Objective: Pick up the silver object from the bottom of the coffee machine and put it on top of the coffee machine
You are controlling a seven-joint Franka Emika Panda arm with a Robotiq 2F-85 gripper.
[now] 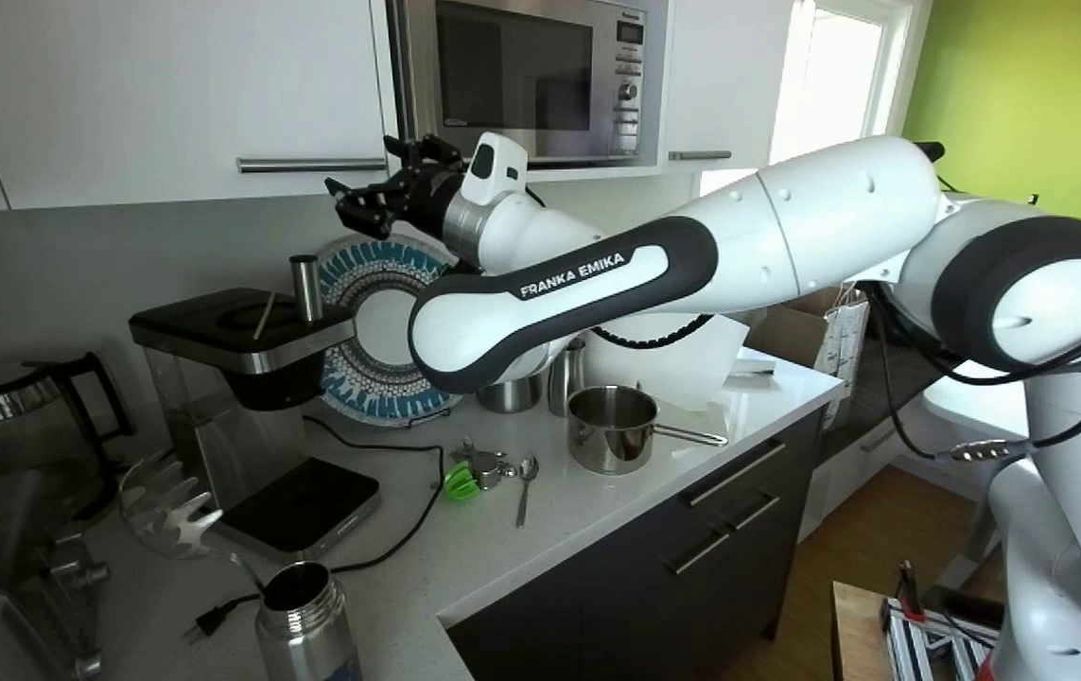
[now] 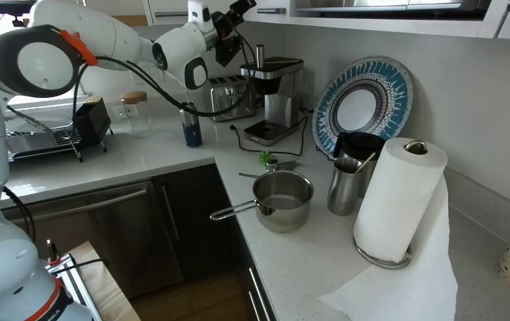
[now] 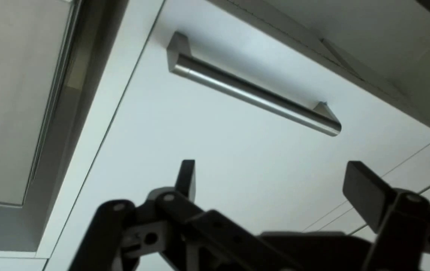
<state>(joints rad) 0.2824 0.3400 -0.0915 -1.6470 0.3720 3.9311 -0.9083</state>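
Note:
The black coffee machine [image 1: 209,317] stands on the counter, and it also shows in an exterior view [image 2: 284,84]. A silver cylinder [image 1: 307,288] stands upright on its flat top; it also shows in an exterior view [image 2: 260,56]. A thin light stick [image 1: 264,316] rises from the top beside it. The square black drip tray [image 1: 299,501] shows no object standing on it. My gripper [image 1: 360,165] is open and empty, up above and apart from the machine, by the wall cabinets. In the wrist view, the open jaws [image 3: 271,162] face a white cabinet door.
A cabinet handle [image 3: 256,90] and the microwave [image 1: 521,76] are close to my gripper. A patterned plate [image 2: 362,102] leans behind the counter. A pot [image 2: 283,200], a paper towel roll [image 2: 397,200], a steel bottle [image 1: 308,629] and a glass carafe [image 1: 20,426] stand on the counter.

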